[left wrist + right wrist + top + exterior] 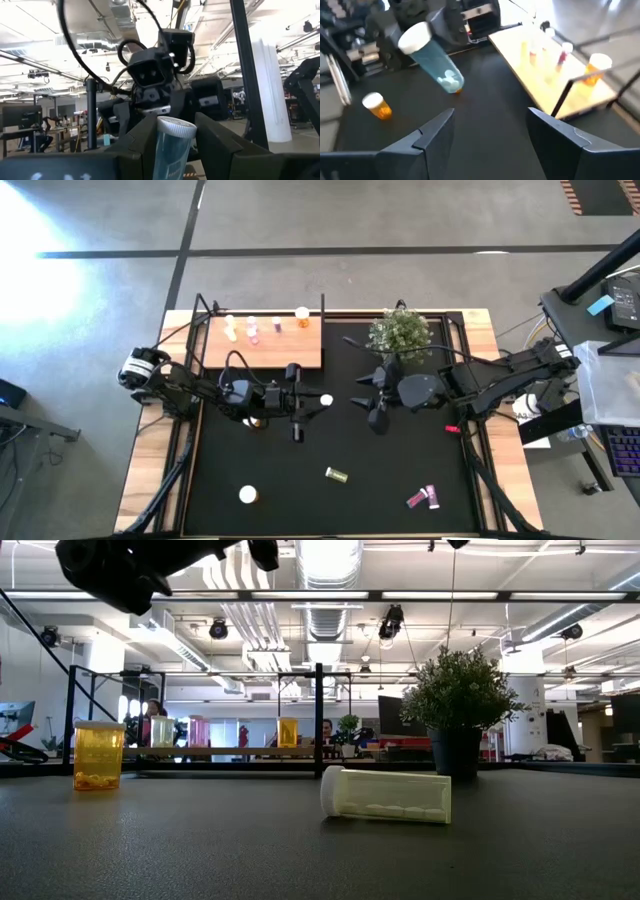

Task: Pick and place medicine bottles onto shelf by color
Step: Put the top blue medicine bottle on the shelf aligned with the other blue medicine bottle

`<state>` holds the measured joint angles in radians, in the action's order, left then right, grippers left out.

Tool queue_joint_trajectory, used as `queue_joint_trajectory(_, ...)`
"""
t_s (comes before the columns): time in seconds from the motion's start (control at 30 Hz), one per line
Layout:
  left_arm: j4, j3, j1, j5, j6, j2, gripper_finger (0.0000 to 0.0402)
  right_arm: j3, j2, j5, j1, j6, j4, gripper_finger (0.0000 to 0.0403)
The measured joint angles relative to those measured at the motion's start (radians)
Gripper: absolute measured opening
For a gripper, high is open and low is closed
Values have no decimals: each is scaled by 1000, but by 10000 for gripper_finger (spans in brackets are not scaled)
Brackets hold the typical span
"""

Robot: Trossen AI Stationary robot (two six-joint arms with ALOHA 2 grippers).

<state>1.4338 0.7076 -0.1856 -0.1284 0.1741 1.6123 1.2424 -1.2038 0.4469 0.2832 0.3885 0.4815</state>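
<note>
My left gripper (303, 402) is shut on a blue-teal, white-capped medicine bottle (172, 147) above the middle of the black mat; the bottle also shows in the right wrist view (432, 59). My right gripper (370, 397) is open and empty, facing it from the right, in front of the plant (400, 332). The light-wood shelf (290, 350) at the far left holds several bottles (252, 330). An orange bottle (98, 755) stands on the mat. A yellowish bottle (387, 795) and a pink one (422, 498) lie on their sides. My left gripper pinches the blue-teal bottle's body (167, 160) between its two fingers, below the cap. The fingers come level from the table's left. The white cap (176, 128) sticks out past the fingertips toward my right gripper. The bottle is tilted and lifted clear of the mat.
Another orange bottle (379, 106) stands on the mat under my left arm. A small red thing (452, 428) lies by the mat's right edge. Black upright posts (322, 308) stand at the shelf's edges. Bare mat (300, 510) lies toward the near edge.
</note>
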Motion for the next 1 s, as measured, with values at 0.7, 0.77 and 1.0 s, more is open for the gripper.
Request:
queue_joint_trajectory(0.7,22,19,0,1,69,3,100,-4,-170,-10,2,-546,-397,226)
queue_joint_trajectory(0.77,22,19,0,1,69,3,100,-4,-167,-10,2,-545,-412,216)
queue_joint_trajectory(1.0,23,20,0,4,69,3,100,-4,-172,-10,0,-539,-414,158)
